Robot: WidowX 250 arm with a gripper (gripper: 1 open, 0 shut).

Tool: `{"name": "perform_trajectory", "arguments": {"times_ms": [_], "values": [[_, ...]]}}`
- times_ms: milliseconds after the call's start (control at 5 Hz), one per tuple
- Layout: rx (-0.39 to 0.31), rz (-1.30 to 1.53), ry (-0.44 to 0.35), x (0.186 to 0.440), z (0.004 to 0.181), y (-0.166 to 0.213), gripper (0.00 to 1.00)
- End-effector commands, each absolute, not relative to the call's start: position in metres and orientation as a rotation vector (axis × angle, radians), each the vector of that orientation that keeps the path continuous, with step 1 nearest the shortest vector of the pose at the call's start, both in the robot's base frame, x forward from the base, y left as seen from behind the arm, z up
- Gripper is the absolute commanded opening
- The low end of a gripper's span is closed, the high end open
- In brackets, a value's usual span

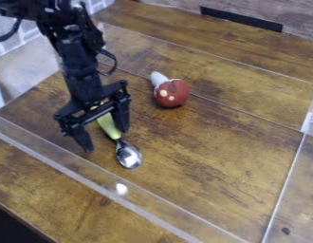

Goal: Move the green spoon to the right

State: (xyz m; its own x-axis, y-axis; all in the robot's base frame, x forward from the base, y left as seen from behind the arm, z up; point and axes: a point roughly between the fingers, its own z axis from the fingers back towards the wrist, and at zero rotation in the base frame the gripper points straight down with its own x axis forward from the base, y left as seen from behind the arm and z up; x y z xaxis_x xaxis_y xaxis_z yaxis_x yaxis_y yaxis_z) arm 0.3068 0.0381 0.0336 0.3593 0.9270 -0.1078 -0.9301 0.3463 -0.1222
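The green spoon lies on the wooden table, its yellow-green handle pointing up-left and its shiny silver bowl toward the front. My black gripper stands open straight over the handle, one finger on each side of it, tips down near the table. The upper part of the handle is hidden behind the gripper. Nothing is held.
A red round apple-like object with a pale stem sits to the right of the gripper. A clear plastic wall runs along the front and sides of the table. A dark slot lies at the back edge.
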Motion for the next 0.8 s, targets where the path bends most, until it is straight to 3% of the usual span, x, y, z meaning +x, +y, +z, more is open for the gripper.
{"name": "perform_trajectory", "arguments": {"times_ms": [0,200,400,600], "values": [[-0.199,1.210,-0.024,0.312,0.045,0.026,1.00],[-0.208,1.228,-0.029,0.317,0.048,0.023,1.00],[-0.217,1.248,-0.031,0.319,0.051,0.020,0.00],[-0.223,1.255,-0.027,0.323,0.047,0.033,0.00]]}}
